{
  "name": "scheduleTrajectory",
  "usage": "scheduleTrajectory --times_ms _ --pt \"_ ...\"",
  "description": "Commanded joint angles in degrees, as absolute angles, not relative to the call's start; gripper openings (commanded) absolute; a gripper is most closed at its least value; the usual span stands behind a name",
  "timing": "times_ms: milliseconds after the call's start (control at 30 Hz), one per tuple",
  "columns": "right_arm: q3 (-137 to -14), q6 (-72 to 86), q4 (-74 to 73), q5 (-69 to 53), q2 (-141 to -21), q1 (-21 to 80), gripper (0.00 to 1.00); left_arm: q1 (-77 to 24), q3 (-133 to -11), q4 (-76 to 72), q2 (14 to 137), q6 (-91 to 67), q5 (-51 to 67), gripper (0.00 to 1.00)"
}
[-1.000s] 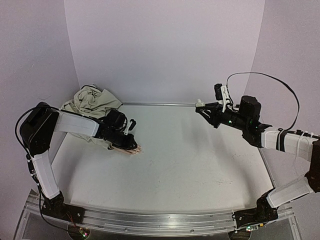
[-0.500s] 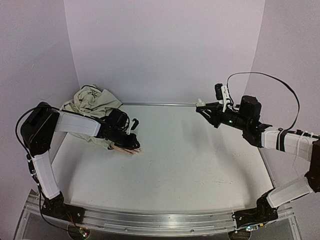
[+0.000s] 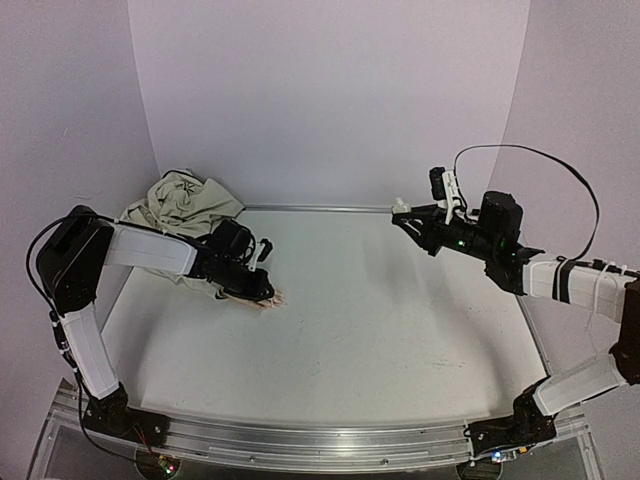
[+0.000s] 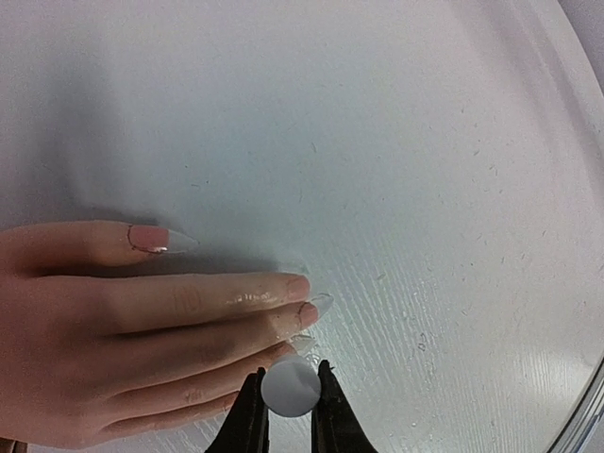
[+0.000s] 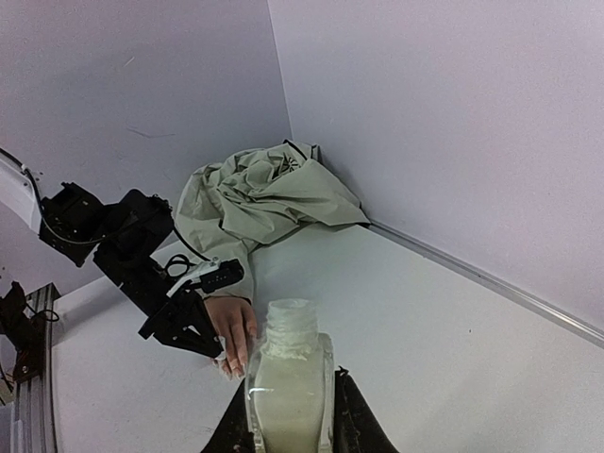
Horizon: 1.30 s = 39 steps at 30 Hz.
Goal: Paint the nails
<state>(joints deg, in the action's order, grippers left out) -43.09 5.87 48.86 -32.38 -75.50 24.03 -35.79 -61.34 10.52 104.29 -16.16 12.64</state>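
The peach mannequin hand [image 4: 113, 321] lies flat on the table, fingers pointing right. Its nails [image 4: 317, 304] are long and clear, and one on the upper finger [image 4: 149, 238] looks pink. My left gripper [image 4: 289, 373] is shut on a small round white brush cap [image 4: 290, 389], seen end-on just over the lower fingertips. In the top view the left gripper [image 3: 258, 287] sits over the hand [image 3: 274, 298]. My right gripper [image 5: 288, 401] is shut on an open, uncapped white bottle [image 5: 286, 354] and holds it in the air at the right [image 3: 412, 214].
The beige fabric sleeve [image 3: 183, 200] lies bunched in the back left corner and also shows in the right wrist view [image 5: 264, 193]. A metal rail [image 3: 320, 208] runs along the table's back edge. Lilac walls close in the table at the back and both sides.
My left gripper has shifted slightly over the hand's fingertips with the cap in it. The right arm and the bottle have not moved.
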Motion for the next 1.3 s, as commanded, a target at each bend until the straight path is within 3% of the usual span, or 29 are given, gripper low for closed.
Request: scheduleTrajectory --times_ms 0,1267 --pt "-43.57 6.59 53.61 -33.88 -74.71 23.66 0.0 -35.33 -61.41 9.38 101.69 -14.85 11.43 0.0" --pt "-43.64 6.94 53.79 -34.28 -74.71 23.44 0.0 -36.54 -65.51 8.79 106.48 -15.38 14.61 0.0"
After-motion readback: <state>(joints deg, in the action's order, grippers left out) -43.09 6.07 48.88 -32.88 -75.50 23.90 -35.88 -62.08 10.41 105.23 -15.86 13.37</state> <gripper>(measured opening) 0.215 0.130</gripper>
